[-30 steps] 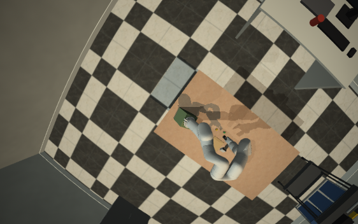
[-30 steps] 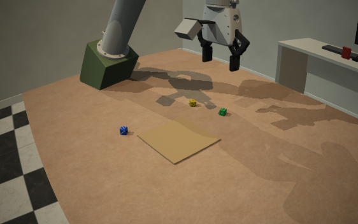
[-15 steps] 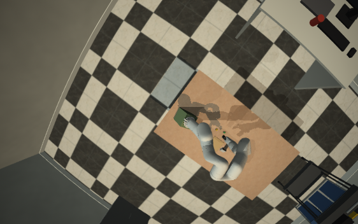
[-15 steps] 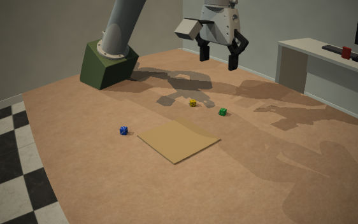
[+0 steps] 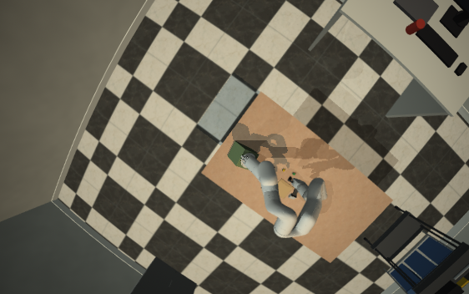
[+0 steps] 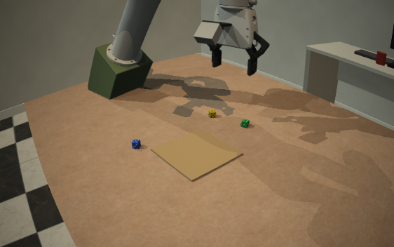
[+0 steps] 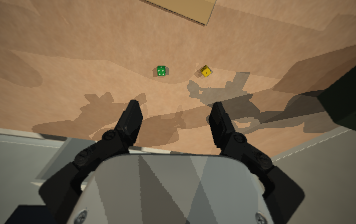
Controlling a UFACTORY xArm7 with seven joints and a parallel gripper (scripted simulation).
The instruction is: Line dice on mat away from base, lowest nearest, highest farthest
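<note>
Hanging high above the brown table (image 6: 105,196), the gripper (image 6: 233,64) has its two black fingers spread wide apart with nothing between them. The arm rises from a green base block (image 6: 109,75) at the far edge of the table top.

All three dice sit on the bare table, none of them on the mat. The tan mat (image 6: 196,154) lies flat near the middle of the table. The blue die (image 6: 136,144) rests just off the mat's left side in the exterior view, near but not touching it. The yellow die (image 6: 212,113) and the green die (image 6: 245,123) lie beyond the mat's far edge, near each other but apart, just outside the arm's shadow. In the wrist view the green die (image 7: 161,71) shows four dots on top; the yellow die (image 7: 205,71) sits tilted to the frame, its dots too small to count.
</note>
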